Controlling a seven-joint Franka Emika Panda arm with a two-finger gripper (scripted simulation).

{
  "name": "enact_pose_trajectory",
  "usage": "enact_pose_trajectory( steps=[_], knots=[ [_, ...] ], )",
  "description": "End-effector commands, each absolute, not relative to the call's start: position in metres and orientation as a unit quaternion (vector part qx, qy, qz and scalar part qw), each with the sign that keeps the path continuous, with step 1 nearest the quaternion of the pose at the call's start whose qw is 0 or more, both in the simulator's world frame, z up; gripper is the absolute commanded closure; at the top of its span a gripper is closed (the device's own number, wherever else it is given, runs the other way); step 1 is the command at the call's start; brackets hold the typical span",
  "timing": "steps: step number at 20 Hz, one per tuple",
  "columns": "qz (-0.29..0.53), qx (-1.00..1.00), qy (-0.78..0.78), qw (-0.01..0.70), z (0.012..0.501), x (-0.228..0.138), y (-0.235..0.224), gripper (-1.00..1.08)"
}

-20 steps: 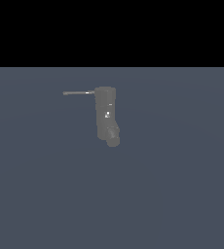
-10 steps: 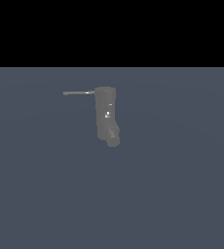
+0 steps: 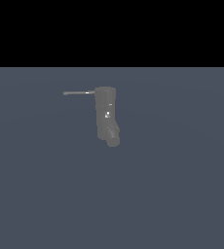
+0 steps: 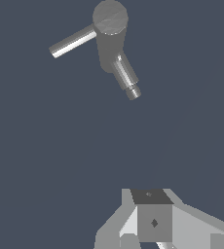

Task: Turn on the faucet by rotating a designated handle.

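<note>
Nothing done yet, judging by layout. Gripper [image 4: 155, 243] seen only in wrist view, low in frame, fingers showing, tips inside frame; can't tell how wide open, and nothing visibly held. Not visible at all in exterior view. Well apart from faucet [image 4: 110, 41], bare grey floor [image 4: 60, 146] between. No contact w/ anything.

Faucet [image 3: 104, 114] upright on floor, a little toward exterior view's left of centre, stubby spout [image 3: 113, 138] angled out at lower end. Handle [image 3: 77, 92] a thin rod off faucet top, pointing toward exterior view's left, roughly level. In wrist view handle [image 4: 72, 41] sticks out sideways from cap, free end clear, nothing near it.

Left to do, as judged: whole approach, get gripper beside handle's free end, make contact, then push/sweep round faucet axis. Approx 0% along; rotation not started.
</note>
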State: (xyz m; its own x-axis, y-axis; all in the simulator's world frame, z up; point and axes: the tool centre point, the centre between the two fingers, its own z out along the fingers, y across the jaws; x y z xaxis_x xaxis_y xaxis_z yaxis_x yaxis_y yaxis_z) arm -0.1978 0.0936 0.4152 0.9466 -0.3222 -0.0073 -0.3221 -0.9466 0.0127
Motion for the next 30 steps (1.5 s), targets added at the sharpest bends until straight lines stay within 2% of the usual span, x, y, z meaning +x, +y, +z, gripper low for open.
enact_pose_trajectory(
  steps=[1, 16, 30],
  knots=[
    [-0.005, 0.982, -0.188, 0.005, 0.405, -0.188, 0.104, 1.08],
    [-0.004, 0.945, -0.328, 0.000, 0.344, -0.117, 0.152, 1.08],
    [-0.003, 0.896, -0.444, -0.002, 0.293, -0.045, 0.174, 1.08]
  ],
)
